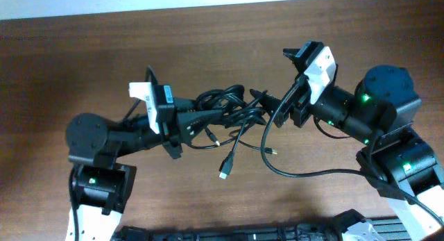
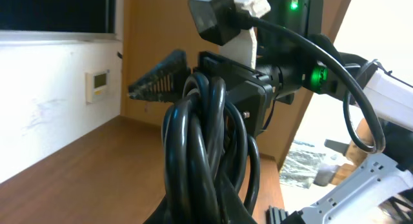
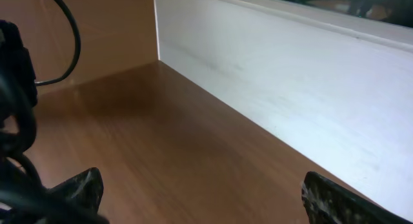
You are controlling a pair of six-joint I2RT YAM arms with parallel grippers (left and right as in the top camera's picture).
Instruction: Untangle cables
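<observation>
Overhead: you see cables (image 1: 225, 109) bunched at frame centre above bench (image 1: 104, 53). Left gripper (image 1: 196, 121) fingers narrow, clamped on cables. Right gripper (image 1: 266, 102) just beside.
Left wrist: cables fill lower centre.
Right wrist: fingers (image 3: 80, 185) wide, cables at left edge.

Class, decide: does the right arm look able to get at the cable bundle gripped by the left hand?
Probably yes. The right hand is open right beside the cables that the left hand grips, and nothing stands between them.
</observation>
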